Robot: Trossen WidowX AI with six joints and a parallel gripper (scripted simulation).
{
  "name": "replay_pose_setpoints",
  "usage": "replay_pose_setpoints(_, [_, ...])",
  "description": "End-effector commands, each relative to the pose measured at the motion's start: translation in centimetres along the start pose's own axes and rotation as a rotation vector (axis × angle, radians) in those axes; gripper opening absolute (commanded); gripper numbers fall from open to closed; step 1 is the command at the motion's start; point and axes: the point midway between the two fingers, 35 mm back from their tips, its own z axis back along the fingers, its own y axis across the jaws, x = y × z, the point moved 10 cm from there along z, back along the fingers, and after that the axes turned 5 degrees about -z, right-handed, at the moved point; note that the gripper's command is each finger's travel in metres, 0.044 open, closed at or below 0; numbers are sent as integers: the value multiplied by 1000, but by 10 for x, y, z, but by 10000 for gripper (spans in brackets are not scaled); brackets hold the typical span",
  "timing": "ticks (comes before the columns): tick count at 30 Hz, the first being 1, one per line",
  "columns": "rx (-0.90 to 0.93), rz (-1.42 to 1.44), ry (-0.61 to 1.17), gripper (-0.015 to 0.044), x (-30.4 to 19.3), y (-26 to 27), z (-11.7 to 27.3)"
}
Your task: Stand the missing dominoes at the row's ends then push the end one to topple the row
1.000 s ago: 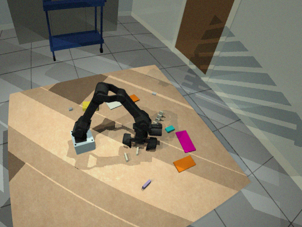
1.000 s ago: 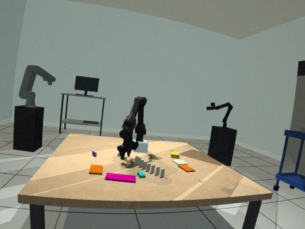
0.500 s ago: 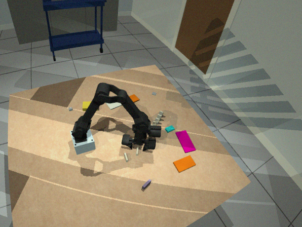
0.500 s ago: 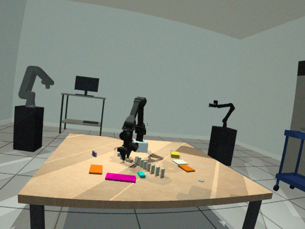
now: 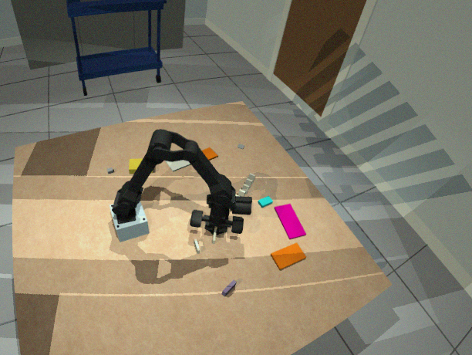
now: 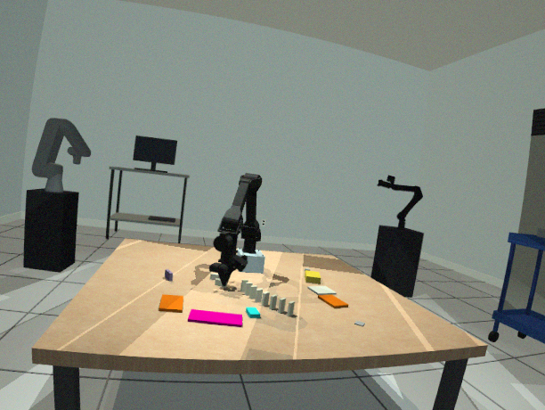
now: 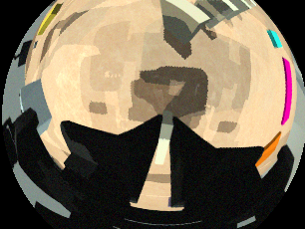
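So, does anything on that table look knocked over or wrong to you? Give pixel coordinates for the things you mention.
Nothing stands out as wrong. The domino row [image 5: 247, 185] [image 6: 265, 299] [image 7: 188, 11] stands upright. One loose domino [image 5: 197, 246] [image 6: 214, 276] lies flat; another [image 5: 214, 236] [image 6: 218, 282] [image 7: 161, 149] is between the gripper's [image 5: 216, 231] [image 6: 225, 286] [image 7: 166, 118] fingers. Those fit the task's missing pieces.

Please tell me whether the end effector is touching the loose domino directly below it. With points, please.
Touching: the wrist view shows one end of the loose domino [image 5: 214, 236] [image 6: 218, 282] [image 7: 161, 149] between the tips of the end effector [image 5: 216, 231] [image 6: 225, 286] [image 7: 165, 119], against its sides.
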Motion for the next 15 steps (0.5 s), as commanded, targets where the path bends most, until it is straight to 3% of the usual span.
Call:
replay_pose_setpoints(1, [0, -3, -4, 23, 0, 0, 0])
replay_pose_setpoints(9, [-2, -3, -4, 23, 0, -11, 83])
replay_pose_setpoints(15, [-3, -55, -4, 23, 0, -18, 87])
